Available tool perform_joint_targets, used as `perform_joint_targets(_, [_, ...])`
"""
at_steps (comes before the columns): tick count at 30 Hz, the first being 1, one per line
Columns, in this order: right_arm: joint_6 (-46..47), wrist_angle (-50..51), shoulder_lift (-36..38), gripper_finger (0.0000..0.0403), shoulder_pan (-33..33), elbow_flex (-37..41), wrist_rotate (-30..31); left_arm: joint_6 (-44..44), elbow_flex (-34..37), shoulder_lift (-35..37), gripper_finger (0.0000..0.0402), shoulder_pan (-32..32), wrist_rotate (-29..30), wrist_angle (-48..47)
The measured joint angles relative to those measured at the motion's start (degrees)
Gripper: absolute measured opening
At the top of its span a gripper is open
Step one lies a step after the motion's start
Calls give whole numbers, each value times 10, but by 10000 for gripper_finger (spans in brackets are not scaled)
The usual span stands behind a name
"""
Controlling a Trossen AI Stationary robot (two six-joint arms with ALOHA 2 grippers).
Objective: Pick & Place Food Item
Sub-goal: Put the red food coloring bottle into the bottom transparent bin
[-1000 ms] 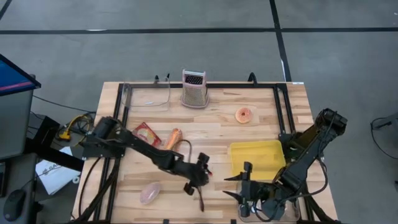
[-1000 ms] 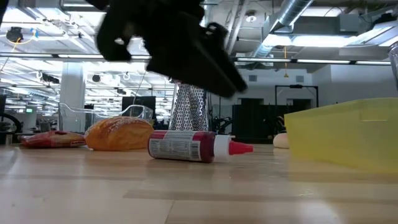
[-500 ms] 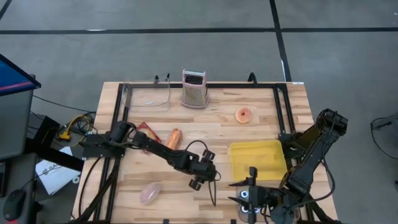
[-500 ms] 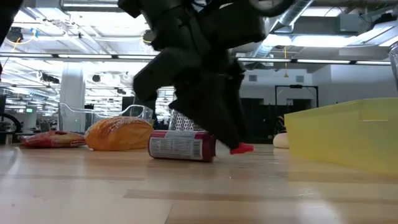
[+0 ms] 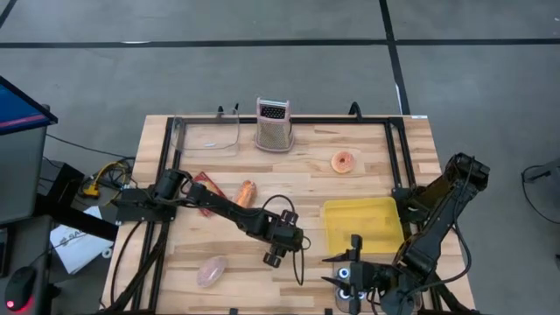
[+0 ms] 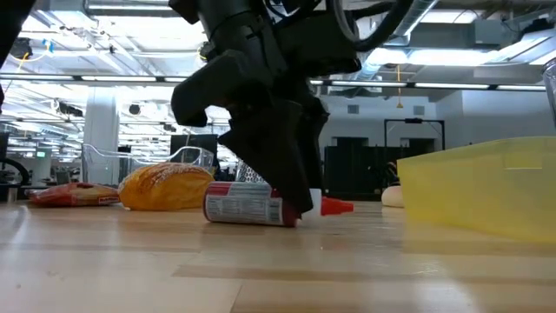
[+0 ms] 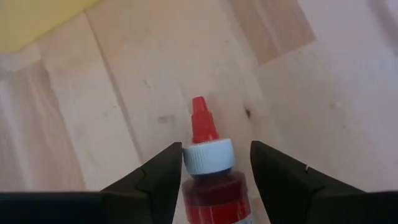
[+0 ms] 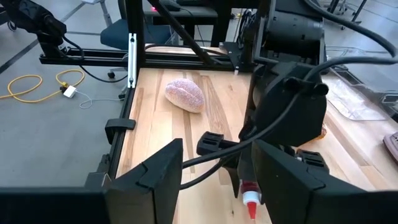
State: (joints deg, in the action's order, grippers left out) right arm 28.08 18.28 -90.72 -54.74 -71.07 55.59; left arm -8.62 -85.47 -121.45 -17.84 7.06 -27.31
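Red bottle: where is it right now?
The red bottle lies on its side mid-table, between the left gripper's fingers, left of the yellow bin.
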Motion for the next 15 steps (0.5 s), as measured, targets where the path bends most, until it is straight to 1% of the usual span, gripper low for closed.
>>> perform_joint_targets(9, [4,5,0,184,-1,0,0,26,0,-19,174,7,-30,5])
perform_joint_targets(12, [4,6,0,184,-1,0,0,32,0,-22,158,7,-30,15])
perform_joint_targets(15, [5,6,0,184,-1,0,0,34,0,-22,131,9,-29,30])
